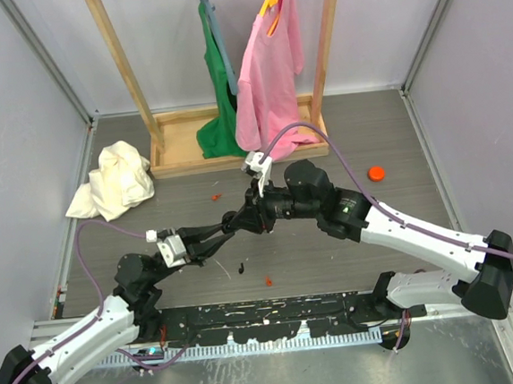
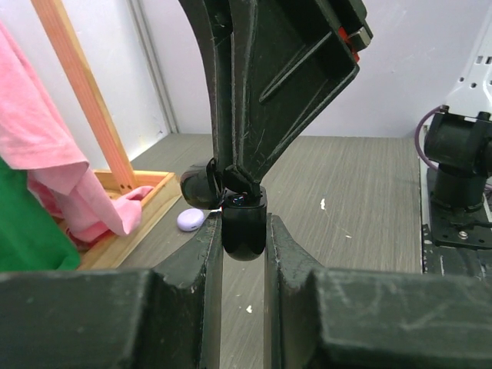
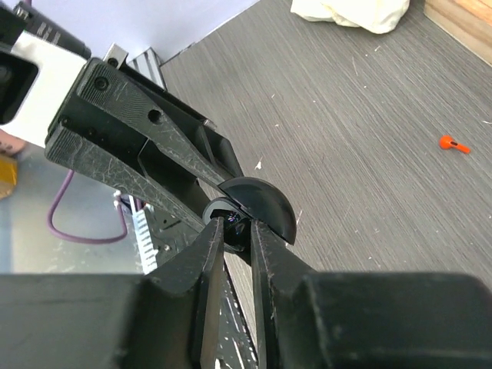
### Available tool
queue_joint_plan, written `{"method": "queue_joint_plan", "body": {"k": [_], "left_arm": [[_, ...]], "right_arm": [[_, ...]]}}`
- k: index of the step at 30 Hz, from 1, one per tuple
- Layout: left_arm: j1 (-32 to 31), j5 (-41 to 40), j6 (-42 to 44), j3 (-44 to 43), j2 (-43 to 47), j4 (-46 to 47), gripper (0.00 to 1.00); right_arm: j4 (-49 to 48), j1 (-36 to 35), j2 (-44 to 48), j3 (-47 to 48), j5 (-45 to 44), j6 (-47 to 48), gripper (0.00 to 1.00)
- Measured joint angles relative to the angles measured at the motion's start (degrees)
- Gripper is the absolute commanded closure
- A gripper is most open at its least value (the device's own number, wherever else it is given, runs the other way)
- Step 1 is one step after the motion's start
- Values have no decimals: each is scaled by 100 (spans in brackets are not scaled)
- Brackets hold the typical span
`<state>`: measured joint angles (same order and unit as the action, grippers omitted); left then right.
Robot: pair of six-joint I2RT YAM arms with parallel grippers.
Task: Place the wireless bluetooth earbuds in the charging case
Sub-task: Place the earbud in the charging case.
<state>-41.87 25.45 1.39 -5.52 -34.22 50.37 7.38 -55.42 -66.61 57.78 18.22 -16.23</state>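
The black charging case (image 2: 244, 231) hangs above the table with its lid (image 2: 198, 186) swung open. My left gripper (image 2: 244, 223) is shut on the case body, one finger on each side. From above, my right gripper (image 3: 237, 231) reaches into the case mouth, shut on a dark glossy earbud (image 3: 238, 224) that sits at the opening beside the domed lid (image 3: 265, 204). In the top view the two grippers meet tip to tip over the table's middle, left gripper (image 1: 234, 228) against right gripper (image 1: 257, 217). How deep the earbud sits is hidden by the fingers.
A wooden clothes rack (image 1: 181, 154) with a pink shirt (image 1: 269, 74) and a green shirt (image 1: 218, 114) stands at the back. A white cloth (image 1: 116, 182) lies at the left, an orange cap (image 1: 376, 173) at the right. A lilac oval object (image 2: 191, 220) lies near the rack base. A small dark piece (image 1: 242, 268) and red bits (image 1: 268, 282) lie in front.
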Motion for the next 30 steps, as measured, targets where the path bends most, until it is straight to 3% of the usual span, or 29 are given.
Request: {"method": "queue_joint_plan", "body": {"k": [11,16,30], "left_arm": [[35,743,-201,-179,-286,-131,100],[37,1067,-273,-286,-492,-142,100],[35,1182,-330,-437,-726,-164,100]], "right_arm": [[994,168,-142,466,1198,1991,76],[1349,192,-219,605,1622,2785,68],[1530,120,-476,935,1996,3342,54]]}}
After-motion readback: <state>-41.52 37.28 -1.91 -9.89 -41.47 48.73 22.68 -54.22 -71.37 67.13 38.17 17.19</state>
